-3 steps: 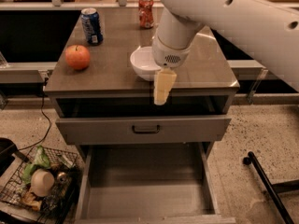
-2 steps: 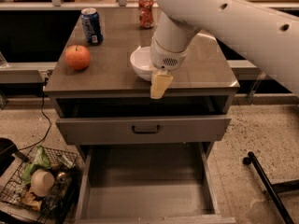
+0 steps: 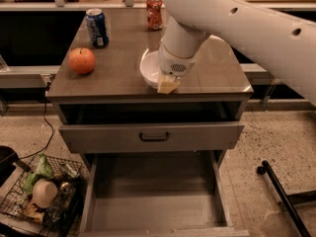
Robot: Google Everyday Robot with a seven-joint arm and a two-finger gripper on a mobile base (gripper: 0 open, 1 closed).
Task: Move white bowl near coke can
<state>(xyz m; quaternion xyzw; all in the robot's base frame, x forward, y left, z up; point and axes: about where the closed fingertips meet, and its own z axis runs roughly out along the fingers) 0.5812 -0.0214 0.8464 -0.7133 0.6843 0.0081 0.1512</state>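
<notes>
The white bowl (image 3: 149,68) sits near the front middle of the grey cabinet top (image 3: 113,78), mostly hidden behind my arm. My gripper (image 3: 168,85) is at the bowl's front right rim, with one tan finger tip (image 3: 167,86) showing low at the rim. The coke can (image 3: 154,13), red with a silver top, stands upright at the back middle of the top, well behind the bowl.
A blue can (image 3: 97,27) stands at the back left and a red apple (image 3: 82,60) lies left of the bowl. The bottom drawer (image 3: 153,196) is pulled open. A wire basket (image 3: 39,191) with odds and ends sits on the floor at the left.
My gripper has gone down and back toward the bowl: the tan finger, which hung in front of the cabinet edge, is now at the bowl's rim. The bowl has moved slightly.
</notes>
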